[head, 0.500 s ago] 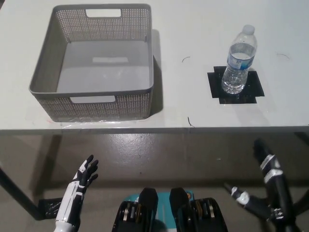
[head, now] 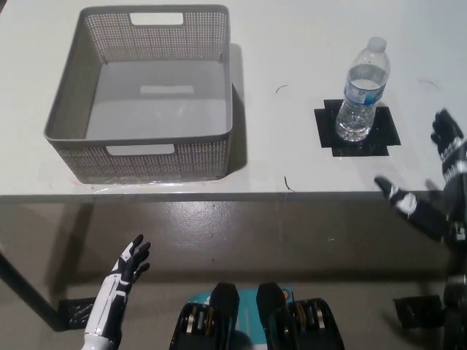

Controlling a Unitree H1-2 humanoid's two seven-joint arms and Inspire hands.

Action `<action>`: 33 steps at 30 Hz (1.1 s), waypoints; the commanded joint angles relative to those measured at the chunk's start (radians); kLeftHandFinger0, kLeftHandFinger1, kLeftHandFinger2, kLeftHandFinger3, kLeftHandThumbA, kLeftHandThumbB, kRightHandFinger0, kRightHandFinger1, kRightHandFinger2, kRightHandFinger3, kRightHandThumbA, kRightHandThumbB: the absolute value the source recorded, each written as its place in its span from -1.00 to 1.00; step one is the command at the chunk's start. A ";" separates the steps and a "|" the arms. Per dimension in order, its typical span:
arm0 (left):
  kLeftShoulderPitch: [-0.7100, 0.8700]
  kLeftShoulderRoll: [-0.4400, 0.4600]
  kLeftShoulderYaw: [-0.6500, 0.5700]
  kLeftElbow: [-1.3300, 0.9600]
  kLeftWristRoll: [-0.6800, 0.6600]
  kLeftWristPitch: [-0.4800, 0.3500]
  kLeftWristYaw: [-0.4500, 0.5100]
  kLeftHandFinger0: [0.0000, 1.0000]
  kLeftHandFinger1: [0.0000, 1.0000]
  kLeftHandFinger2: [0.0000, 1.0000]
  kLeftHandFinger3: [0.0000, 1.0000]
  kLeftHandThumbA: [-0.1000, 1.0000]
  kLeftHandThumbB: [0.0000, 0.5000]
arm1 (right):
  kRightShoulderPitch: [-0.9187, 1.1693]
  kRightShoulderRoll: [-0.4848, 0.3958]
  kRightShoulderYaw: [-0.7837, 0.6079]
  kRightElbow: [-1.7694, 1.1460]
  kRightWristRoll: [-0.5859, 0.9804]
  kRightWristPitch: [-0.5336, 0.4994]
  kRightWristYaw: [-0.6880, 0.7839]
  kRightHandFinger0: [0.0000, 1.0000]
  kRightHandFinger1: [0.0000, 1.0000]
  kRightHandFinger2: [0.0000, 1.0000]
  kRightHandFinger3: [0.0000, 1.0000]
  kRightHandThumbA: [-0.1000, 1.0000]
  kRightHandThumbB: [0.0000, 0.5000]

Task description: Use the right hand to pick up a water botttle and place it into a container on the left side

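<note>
Bottle upright on the far right of the white table [head: 292, 44], and nobody has it yet. Biggest thing up there is the grey mesh basket [head: 139, 157] on the left, open-topped and holding nothing, well apart from the water bottle [head: 361, 91], which stands on a black tape square [head: 383, 135] with its cap on.

Now the black right hand [head: 438, 182] hangs at the table's front-right corner, just beside the tape square but not touching the bottle, fingers spread wide, nothing in them. Down at the lower left, below the table edge, the white left hand [head: 125, 273] rests with its fingers apart and idle.

What worries me: that bottle looks tall, narrow and light. If the spread fingers arrive from the side and clip it before they wrap round it, I'd expect it to tip or skid off its mark, maybe roll toward the far edge. And the carry to the basket runs clear across the table, so a loose hold could let it slip.

Hard to read from here: the right hand runs off the picture's right edge, so part of the palm and wrist is cut off, and the bottle's water level is unclear.
</note>
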 commanded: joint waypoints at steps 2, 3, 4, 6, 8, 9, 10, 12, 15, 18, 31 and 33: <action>0.004 0.009 -0.012 -0.034 0.009 -0.035 -0.010 1.00 1.00 1.00 1.00 1.00 -0.63 | -0.099 -0.030 -0.018 0.052 0.006 0.173 -0.003 1.00 1.00 1.00 1.00 1.00 0.77; 0.005 0.009 -0.014 -0.034 0.014 -0.032 -0.009 1.00 1.00 1.00 1.00 1.00 -0.65 | -0.124 -0.027 -0.022 0.078 0.015 0.198 -0.007 1.00 1.00 1.00 1.00 1.00 0.79; 0.005 0.008 -0.015 -0.034 0.014 -0.031 -0.010 1.00 1.00 1.00 1.00 1.00 -0.65 | -0.137 -0.029 -0.022 0.093 0.011 0.209 -0.008 1.00 1.00 1.00 1.00 1.00 0.77; 0.004 0.007 -0.018 -0.029 0.009 -0.035 -0.011 1.00 1.00 1.00 1.00 1.00 -0.57 | -0.180 -0.033 -0.021 0.153 0.008 0.232 -0.009 1.00 1.00 1.00 1.00 1.00 0.77; 0.007 0.009 -0.023 -0.024 0.015 -0.039 -0.010 1.00 1.00 1.00 1.00 1.00 -0.56 | -0.223 -0.033 -0.027 0.237 0.030 0.227 -0.005 1.00 1.00 1.00 1.00 1.00 0.76; 0.007 0.010 -0.024 -0.025 0.011 -0.037 -0.012 1.00 1.00 1.00 1.00 1.00 -0.56 | -0.237 -0.033 -0.028 0.263 0.031 0.221 -0.006 1.00 1.00 1.00 1.00 1.00 0.74; 0.007 0.010 -0.025 -0.025 0.006 -0.037 -0.014 1.00 1.00 1.00 1.00 1.00 -0.55 | -0.256 -0.035 -0.029 0.300 0.036 0.213 -0.003 1.00 1.00 1.00 1.00 1.00 0.74; 0.006 0.011 -0.027 -0.023 0.008 -0.040 -0.012 1.00 1.00 1.00 1.00 1.00 -0.55 | -0.286 -0.037 -0.030 0.354 0.040 0.209 0.000 1.00 1.00 1.00 1.00 1.00 0.77; 0.011 0.015 -0.032 -0.017 0.027 -0.056 -0.002 1.00 1.00 1.00 1.00 1.00 -0.56 | -0.336 -0.048 -0.014 0.468 0.009 0.180 -0.013 1.00 1.00 1.00 1.00 1.00 0.81; 0.014 0.014 -0.035 -0.016 0.017 -0.054 -0.008 1.00 1.00 1.00 1.00 1.00 -0.58 | -0.367 -0.058 -0.012 0.541 0.008 0.178 -0.010 1.00 1.00 1.00 1.00 1.00 0.98; 0.021 0.014 -0.038 -0.022 -0.014 -0.061 -0.029 1.00 1.00 1.00 1.00 1.00 -0.46 | -0.480 -0.085 0.014 0.750 0.005 0.170 -0.004 1.00 1.00 1.00 1.00 1.00 1.00; 0.020 0.016 -0.037 -0.014 -0.007 -0.074 -0.030 1.00 1.00 1.00 1.00 1.00 -0.46 | -0.486 -0.090 0.019 0.768 0.007 0.169 0.006 1.00 1.00 1.00 1.00 1.00 1.00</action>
